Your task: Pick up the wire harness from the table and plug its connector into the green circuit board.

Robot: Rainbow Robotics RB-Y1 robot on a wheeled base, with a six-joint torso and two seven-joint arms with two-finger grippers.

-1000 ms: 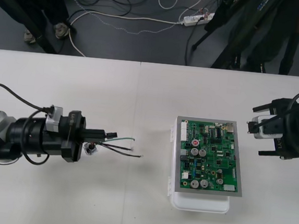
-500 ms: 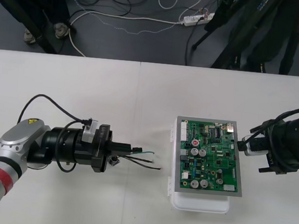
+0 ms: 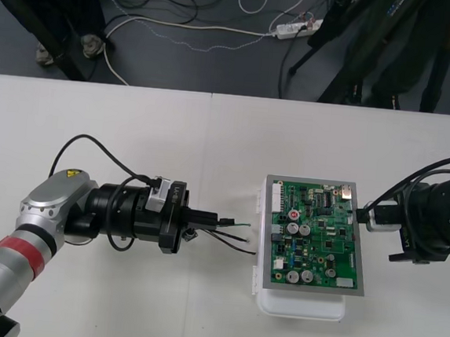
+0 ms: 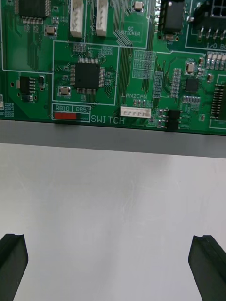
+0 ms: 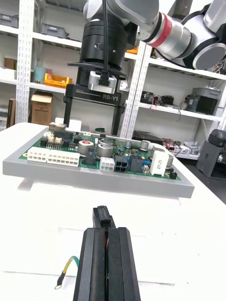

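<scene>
Harness plug (image 5: 102, 216) pinched in our closed left gripper (image 5: 107, 235), near green circuit board (image 3: 314, 235); right gripper (image 4: 112, 265) wide open, empty.

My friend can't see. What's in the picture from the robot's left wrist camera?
The left gripper is shut on the small black harness plug, aimed at the green circuit board ahead on the table. A green wire hangs beside the gripper, and the right gripper stands open beyond the board.
</scene>
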